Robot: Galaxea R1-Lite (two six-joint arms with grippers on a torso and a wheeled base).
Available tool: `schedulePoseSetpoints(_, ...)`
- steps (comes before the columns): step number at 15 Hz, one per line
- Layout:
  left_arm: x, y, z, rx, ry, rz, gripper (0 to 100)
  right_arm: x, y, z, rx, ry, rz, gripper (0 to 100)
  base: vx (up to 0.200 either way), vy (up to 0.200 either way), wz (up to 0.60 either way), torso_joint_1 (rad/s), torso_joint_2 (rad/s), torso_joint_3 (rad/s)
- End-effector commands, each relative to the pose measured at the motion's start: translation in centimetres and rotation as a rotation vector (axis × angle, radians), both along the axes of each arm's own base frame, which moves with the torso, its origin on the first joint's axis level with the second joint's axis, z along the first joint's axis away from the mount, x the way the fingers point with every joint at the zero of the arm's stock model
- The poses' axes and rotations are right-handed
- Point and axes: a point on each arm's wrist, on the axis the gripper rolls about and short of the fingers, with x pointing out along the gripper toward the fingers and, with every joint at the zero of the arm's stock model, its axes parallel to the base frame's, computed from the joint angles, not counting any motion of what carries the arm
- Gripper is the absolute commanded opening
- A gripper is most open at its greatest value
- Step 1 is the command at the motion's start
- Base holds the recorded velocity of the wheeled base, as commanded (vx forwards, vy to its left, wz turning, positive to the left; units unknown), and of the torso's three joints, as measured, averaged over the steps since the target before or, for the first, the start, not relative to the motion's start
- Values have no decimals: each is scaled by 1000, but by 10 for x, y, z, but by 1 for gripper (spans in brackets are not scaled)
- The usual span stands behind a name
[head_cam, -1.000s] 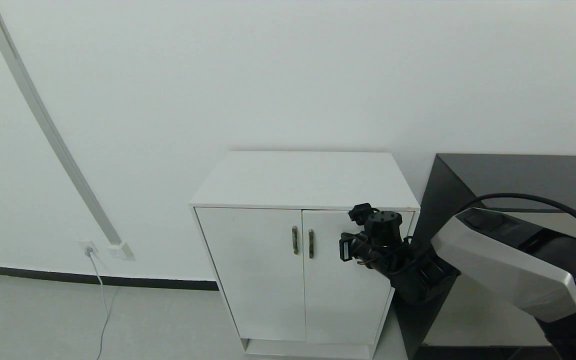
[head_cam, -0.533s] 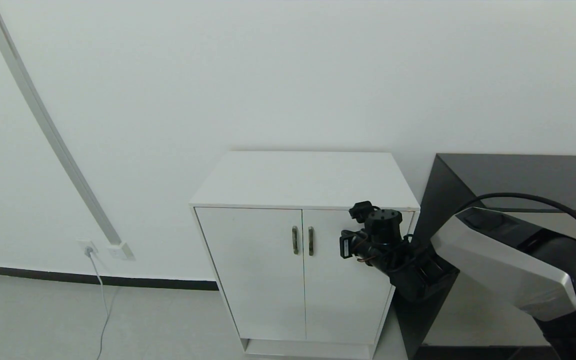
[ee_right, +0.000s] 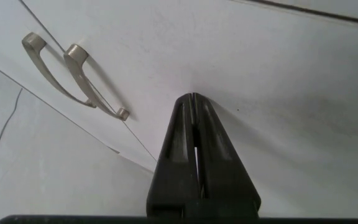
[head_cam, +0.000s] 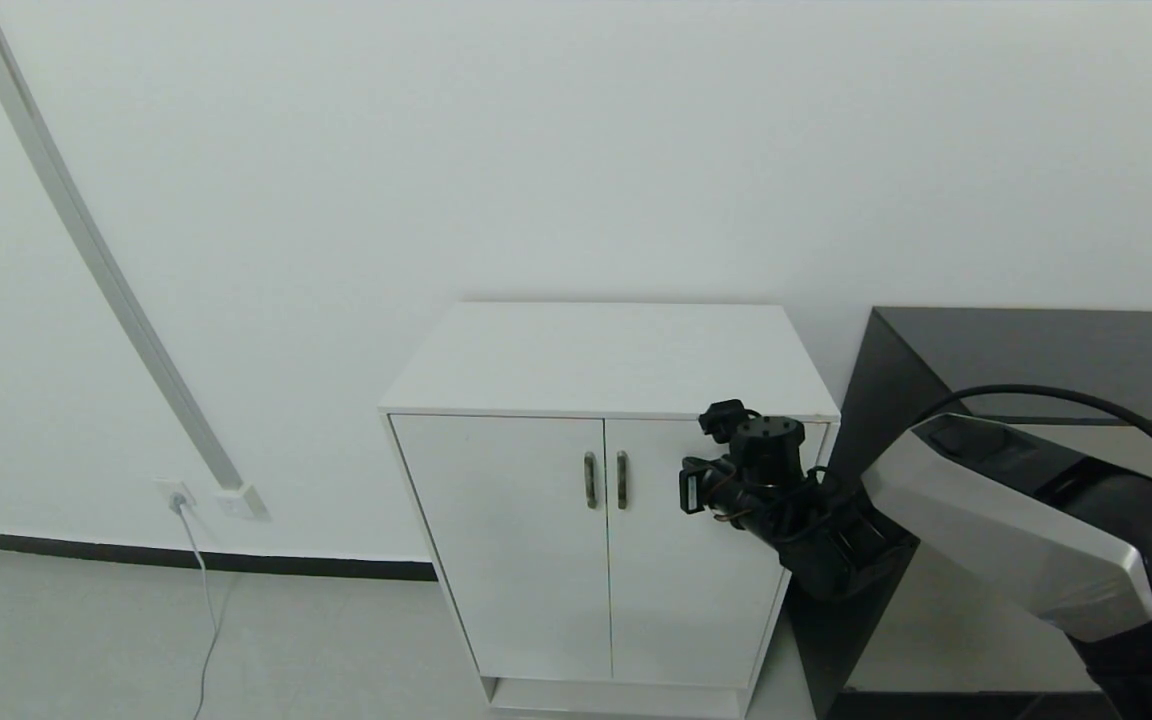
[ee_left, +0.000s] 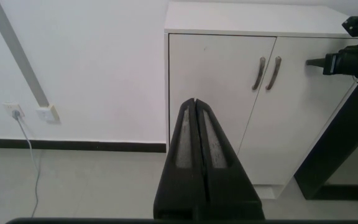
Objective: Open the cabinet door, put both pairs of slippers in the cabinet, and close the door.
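Note:
The white cabinet (head_cam: 606, 360) stands against the wall with both doors closed. Two metal handles (head_cam: 590, 480) (head_cam: 622, 484) sit side by side at the middle seam. My right gripper (head_cam: 692, 492) is shut with nothing in it. It hovers in front of the right door (ee_right: 278, 56), a short way right of the right handle (ee_right: 95, 81), with its tip (ee_right: 193, 98) close to the door panel. My left gripper (ee_left: 194, 102) is shut and empty, well back from the cabinet (ee_left: 253, 15) and facing its left door.
A dark table (head_cam: 1036, 350) stands right beside the cabinet's right side. A wall socket with a hanging cable (head_cam: 176, 495) and a slanted wall conduit (head_cam: 86, 240) are on the left. Open floor (head_cam: 186, 640) lies left of the cabinet.
My right wrist has shifted slightly upward in front of the right door. The doors stay closed.

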Motion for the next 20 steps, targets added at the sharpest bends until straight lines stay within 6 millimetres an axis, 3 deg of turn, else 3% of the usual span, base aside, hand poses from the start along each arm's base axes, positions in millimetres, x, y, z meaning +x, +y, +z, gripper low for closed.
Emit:
schedulePoseSetpoints(1,0,0,0,1,1,0,0,-4,-1,1,-3,5,3,0,0,0,0,0,0,0)
schedulePoseSetpoints(6,0,0,0,1,1,0,0,-42,-12,21,6,-12,19,0,0,0,0,0,0,0)
schedulePoseSetpoints(9,0,0,0,1,1,0,0,-74,-34,42,25,-47,10,0,0,0,0,0,0,0)
schedulePoseSetpoints(12,0,0,0,1,1,-1,0,-116,-76,68,23,-48,-38,0,0,0,0,0,0,0)
schedulePoseSetpoints(16,0,0,0,1,1,-1,0,-157,-127,85,-14,-57,-278,0,0,0,0,0,0,0)
schedulePoseSetpoints(20,0,0,0,2,1,-1,0,-203,-193,109,6,-121,-473,0,0,0,0,0,0,0)
